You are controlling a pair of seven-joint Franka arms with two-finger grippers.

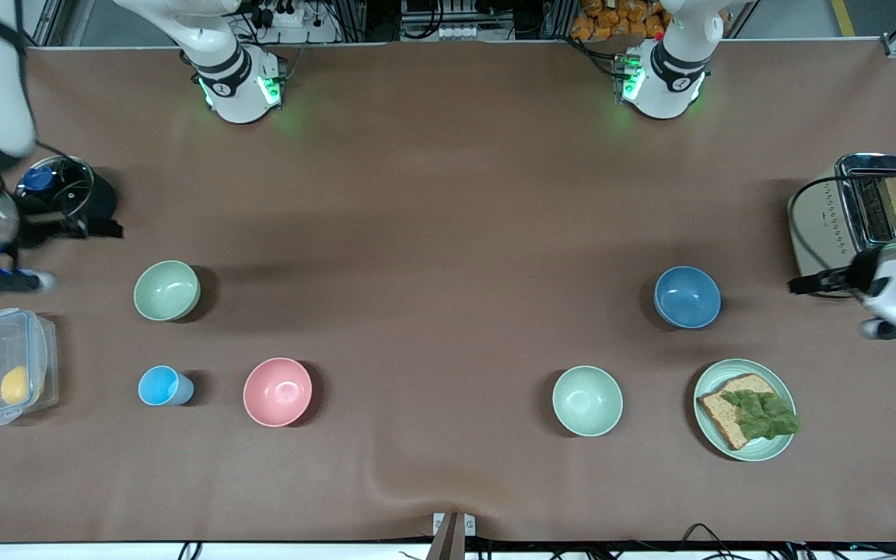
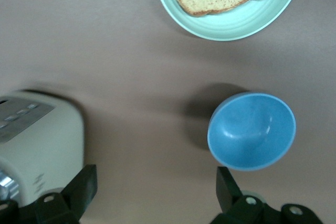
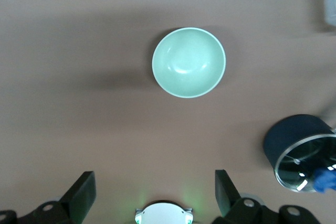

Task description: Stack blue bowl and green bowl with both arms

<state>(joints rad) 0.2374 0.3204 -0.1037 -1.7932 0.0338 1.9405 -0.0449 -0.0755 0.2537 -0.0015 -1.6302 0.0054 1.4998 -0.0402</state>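
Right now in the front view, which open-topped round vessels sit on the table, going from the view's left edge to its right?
Small light-blue cup → sage-green round bowl → pink round bowl → pale mint round bowl → medium-blue round bowl.

A: Any writing you can read anywhere?
B: None. The toaster point(image 1: 845, 214) has small marks on its side, too tiny to make out
A: And the bowls, the cup, the plate?
B: All plain, no labels or numbers

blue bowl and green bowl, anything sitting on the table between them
Nothing: in the front view only bare brown table runs between the blue bowl and the green bowl.
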